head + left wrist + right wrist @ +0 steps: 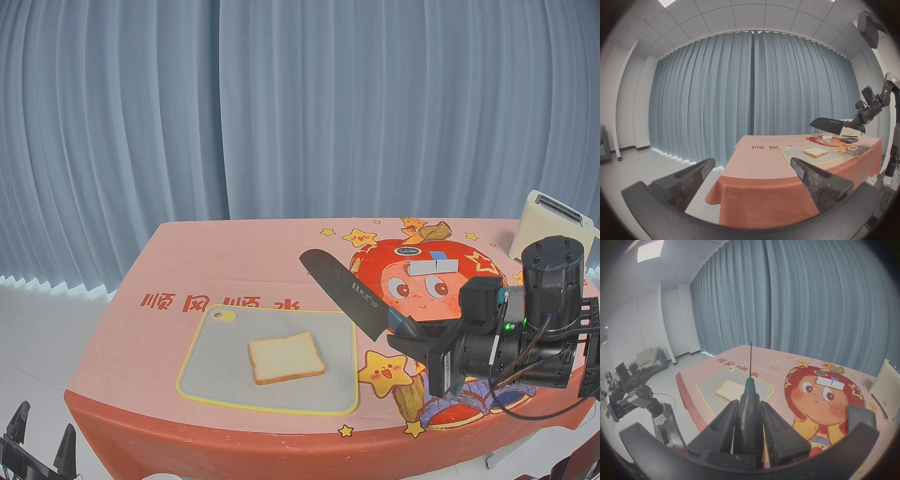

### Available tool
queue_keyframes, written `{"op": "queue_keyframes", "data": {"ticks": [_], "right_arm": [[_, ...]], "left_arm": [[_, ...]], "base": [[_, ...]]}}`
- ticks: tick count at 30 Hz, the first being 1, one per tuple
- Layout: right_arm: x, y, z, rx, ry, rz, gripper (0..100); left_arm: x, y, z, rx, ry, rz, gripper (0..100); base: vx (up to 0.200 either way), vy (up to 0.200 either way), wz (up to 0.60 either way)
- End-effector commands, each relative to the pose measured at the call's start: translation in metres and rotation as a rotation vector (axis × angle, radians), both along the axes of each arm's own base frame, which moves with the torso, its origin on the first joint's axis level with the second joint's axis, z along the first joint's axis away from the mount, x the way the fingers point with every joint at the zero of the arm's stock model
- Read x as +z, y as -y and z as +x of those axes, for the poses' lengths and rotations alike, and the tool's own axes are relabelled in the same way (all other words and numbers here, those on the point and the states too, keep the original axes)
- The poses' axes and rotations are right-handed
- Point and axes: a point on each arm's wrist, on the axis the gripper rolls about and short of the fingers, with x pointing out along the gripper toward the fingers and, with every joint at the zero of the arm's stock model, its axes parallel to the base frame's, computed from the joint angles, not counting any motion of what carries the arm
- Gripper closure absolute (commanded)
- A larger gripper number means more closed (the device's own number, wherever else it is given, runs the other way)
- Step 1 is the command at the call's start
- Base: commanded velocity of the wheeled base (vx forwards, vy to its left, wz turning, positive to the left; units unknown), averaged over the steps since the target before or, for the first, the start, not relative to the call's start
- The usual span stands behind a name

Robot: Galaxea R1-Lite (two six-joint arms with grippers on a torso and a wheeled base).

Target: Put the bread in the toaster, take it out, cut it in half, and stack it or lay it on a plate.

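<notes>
The pale square bread slice (286, 357) lay central on the grey plastic cutting board (215, 365). The right gripper (407, 332), clamping the black knife (344, 292), needed a level descent across its middle.

**Print on the table.** We mark a row of four red Chinese characters (220, 303) on the pink tablecloth (181, 262), just beyond the far edge of the cutting board (212, 369). A short pale marking (360, 289) stands on the knife (337, 281). A small dark oval badge (407, 250) with pale lettering sits on the cartoon apple (375, 272). Both are too small for us to read.
</notes>
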Motion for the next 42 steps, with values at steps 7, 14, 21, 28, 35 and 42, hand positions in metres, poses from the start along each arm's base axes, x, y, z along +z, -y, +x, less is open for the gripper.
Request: {"op": "queue_keyframes", "data": {"ticks": [7,14,21,28,35,42], "right_arm": [[0.002,-0.008,-0.004,0.052,0.022,-0.02,100],[-0.001,-0.021,0.007,0.056,0.017,-0.032,100],[-0.014,-0.016,0.007,0.023,-0.018,-0.065,100],[-0.016,-0.018,0.006,0.026,-0.026,-0.06,100],[-0.023,-0.035,-0.001,0.017,-0.048,-0.062,100],[-0.033,-0.047,-0.002,-0.005,-0.029,-0.089,100]], "left_arm": [[-0.005,0.0,0.001,-0.003,-0.01,0.002,0],[-0.005,0.0,0.001,-0.001,-0.007,0.0,0],[-0.004,0.0,0.001,0.002,-0.006,0.0,0],[-0.004,0.0,0.001,-0.001,-0.006,0.007,0],[-0.004,0.0,0.001,-0.001,-0.006,0.008,0],[-0.004,0.0,0.001,-0.006,-0.001,0.007,0]], "base": [[0.0,0.0,0.0],[0.0,0.0,0.0],[0.0,0.0,0.0],[0.0,0.0,0.0],[0.0,0.0,0.0],[0.0,0.0,0.0]]}}
